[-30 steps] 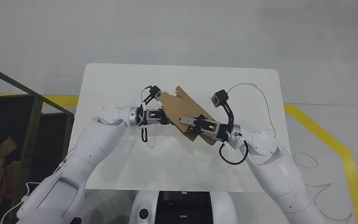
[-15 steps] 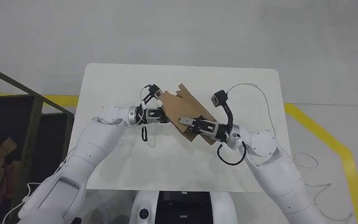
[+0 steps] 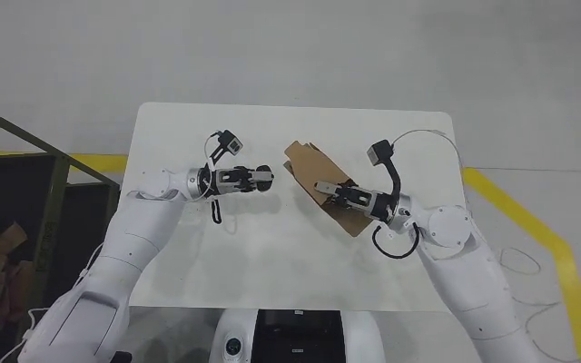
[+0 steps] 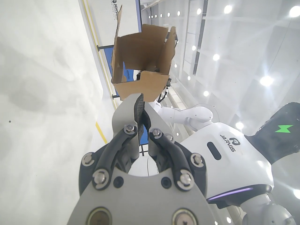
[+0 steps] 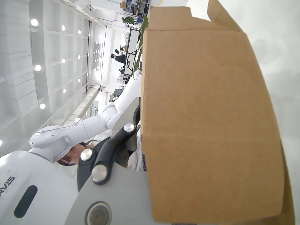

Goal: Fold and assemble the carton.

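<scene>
Risks a twist or slip of the carton [image 3: 311, 163]: seemingly lifted off the table [image 3: 272, 263] on a single pinch, with one wall clamped in the right gripper [image 3: 325, 189], outer finger flat on the panel, inner finger hidden behind cardboard. Invites sagging about that pinch, given the loose flaps and thin wall; invites a crease from any harder squeeze. Risks a jab too: finds the left gripper [image 3: 265, 174] closed on nothing, fingers [image 4: 124, 115] nearly touching, tips just short of the nearest flap. Likely to dent that flap or knock the tube out of square, not fold it, on a push with closed tips. Points the open mouth straight at the left fingertips, hollow showing beyond them. Runs the long axis slantwise across the right fingers, from the end nearest the left tips back past the right fingertips toward that wrist.
</scene>
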Tool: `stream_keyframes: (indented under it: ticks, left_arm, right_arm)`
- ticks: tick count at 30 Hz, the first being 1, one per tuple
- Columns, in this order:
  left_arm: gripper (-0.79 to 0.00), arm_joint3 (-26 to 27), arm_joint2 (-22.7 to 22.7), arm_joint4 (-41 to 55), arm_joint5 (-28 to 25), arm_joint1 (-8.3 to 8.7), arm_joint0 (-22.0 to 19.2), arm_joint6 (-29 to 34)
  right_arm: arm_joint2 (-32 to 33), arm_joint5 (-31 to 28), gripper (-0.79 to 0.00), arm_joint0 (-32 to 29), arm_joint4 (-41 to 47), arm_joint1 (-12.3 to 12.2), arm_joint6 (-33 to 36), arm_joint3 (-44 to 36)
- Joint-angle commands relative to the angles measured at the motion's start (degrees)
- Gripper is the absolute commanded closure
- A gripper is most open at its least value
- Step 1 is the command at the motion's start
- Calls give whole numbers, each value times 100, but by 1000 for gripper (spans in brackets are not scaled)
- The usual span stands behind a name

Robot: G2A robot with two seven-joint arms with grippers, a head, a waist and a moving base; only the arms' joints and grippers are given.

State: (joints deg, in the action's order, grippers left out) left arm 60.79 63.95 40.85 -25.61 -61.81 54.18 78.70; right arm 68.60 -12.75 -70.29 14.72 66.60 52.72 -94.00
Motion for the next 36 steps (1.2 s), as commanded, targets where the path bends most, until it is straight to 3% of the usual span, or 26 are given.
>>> stream_keyframes:
  ticks: [1, 10, 17, 36]
  left_arm:
    - [0, 78, 124, -47, 24, 40, 20, 22]
    - [0, 469, 346, -130, 315, 146, 88, 313]
    - [-169, 820, 263, 27, 496, 150, 105, 495]
    - [-169, 1065, -138, 37, 586, 121, 26, 584]
  right_arm:
    - [48, -32, 0, 32, 152, -18, 294, 100]
    - [132, -213, 0, 268, 1091, -92, 1891, 507]
    - [-38, -126, 0, 415, 1416, -113, 2671, 698]
    - [-381, -166, 0, 643, 1441, -116, 2753, 959]
